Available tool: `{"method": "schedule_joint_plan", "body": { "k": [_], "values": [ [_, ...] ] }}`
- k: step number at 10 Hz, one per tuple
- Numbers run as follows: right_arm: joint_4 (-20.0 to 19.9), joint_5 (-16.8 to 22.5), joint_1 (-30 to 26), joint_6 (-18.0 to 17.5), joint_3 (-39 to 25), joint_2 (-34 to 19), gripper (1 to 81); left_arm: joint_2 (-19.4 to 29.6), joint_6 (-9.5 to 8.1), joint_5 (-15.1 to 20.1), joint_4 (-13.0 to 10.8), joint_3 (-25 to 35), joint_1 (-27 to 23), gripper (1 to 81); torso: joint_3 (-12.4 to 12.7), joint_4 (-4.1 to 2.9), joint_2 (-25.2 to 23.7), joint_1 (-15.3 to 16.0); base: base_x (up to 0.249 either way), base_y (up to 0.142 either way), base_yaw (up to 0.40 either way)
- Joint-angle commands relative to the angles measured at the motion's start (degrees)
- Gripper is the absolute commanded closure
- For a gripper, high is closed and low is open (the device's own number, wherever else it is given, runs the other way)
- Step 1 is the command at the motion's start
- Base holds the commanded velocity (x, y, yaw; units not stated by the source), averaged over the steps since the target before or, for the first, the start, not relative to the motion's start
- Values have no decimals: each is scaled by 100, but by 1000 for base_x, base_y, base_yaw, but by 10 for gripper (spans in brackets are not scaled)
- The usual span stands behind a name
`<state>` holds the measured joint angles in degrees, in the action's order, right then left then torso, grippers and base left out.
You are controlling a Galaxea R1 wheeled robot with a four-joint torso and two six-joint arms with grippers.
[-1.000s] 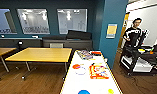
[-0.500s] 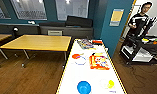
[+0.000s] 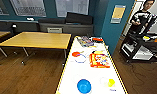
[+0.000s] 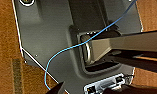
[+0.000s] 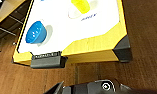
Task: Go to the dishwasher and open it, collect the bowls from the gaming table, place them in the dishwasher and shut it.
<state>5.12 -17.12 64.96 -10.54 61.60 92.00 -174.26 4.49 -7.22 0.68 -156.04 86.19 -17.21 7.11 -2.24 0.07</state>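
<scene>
Two bowls, one table: everything below, biggest first.

Floor: dark wood boards (image 3: pixel 31 75) run under all the furniture and show in both wrist views as well.

Gaming table: the long air-hockey table (image 3: pixel 71 82) reaches away from the camera in the head view, glossy white top with a yellow rim. The right wrist view shows its near end (image 5: pixel 94 50), with a dark corner cap and a dark slot fitting on the yellow end wall.

Yellow-topped table: a plain table (image 3: pixel 39 40) stands left of the gaming table, near its far half. A second one is cut off at the left edge.

Person: stands at the upper right beside a dark cart (image 3: pixel 140 47), behind the teal wall corner.

Graphics: red, orange and blue prints (image 3: pixel 99 60) lie mid-table, with more items at the far end, too blurred to tell.

Blue bowl: the bright blue bowl (image 3: pixel 84 86) sits on the near end of the white top, towards its left side. In the right wrist view (image 5: pixel 35 32) it rests close to the table's end corner.

Yellow bowl: the smaller yellow bowl (image 3: pixel 111 82) sits on the same near end, towards the right side, well apart from the blue one. It also shows from the right wrist (image 5: pixel 81 5).

Grippers: whether the fingers are spread or closed, I cannot tell for either arm.
</scene>
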Motion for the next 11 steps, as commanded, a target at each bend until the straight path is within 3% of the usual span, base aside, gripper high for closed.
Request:
{"method": "schedule_joint_plan", "body": {
  "k": [1, 3, 5, 6, 7, 11],
  "values": [
    [-676, 2562, -2441, -43, -460, -848, 10, -4, 8, 379, 160, 21, -71, 10, 0, 0, 0, 0, 0, 0, 0],
    [-750, 3483, -3359, -436, -151, -725, 10, -4, 8, 379, 169, 29, -71, 10, -2, 0, 0, 0, 0, 0, 0],
    [-714, 3985, -3974, -972, 191, -637, 10, -12, 17, 379, 195, 21, -71, 10, -4, 0, 2, 2, 0, 0, 0],
    [-706, 4249, -4213, -1445, 386, -515, 10, -12, 8, 379, 195, 21, -71, 10, -4, 0, 2, 2, 0, 0, 0],
    [-644, 4296, -4354, -1696, 466, -399, 10, -12, 17, 379, 195, 21, -71, 10, -4, 0, 2, 2, 0, 0, 0],
    [-670, 4269, -4487, -1749, 1362, 436, 10, 32, 8, 388, 222, -6, -80, 10, -4, 0, 5, 2, 0, 0, 0]
  ]
}}
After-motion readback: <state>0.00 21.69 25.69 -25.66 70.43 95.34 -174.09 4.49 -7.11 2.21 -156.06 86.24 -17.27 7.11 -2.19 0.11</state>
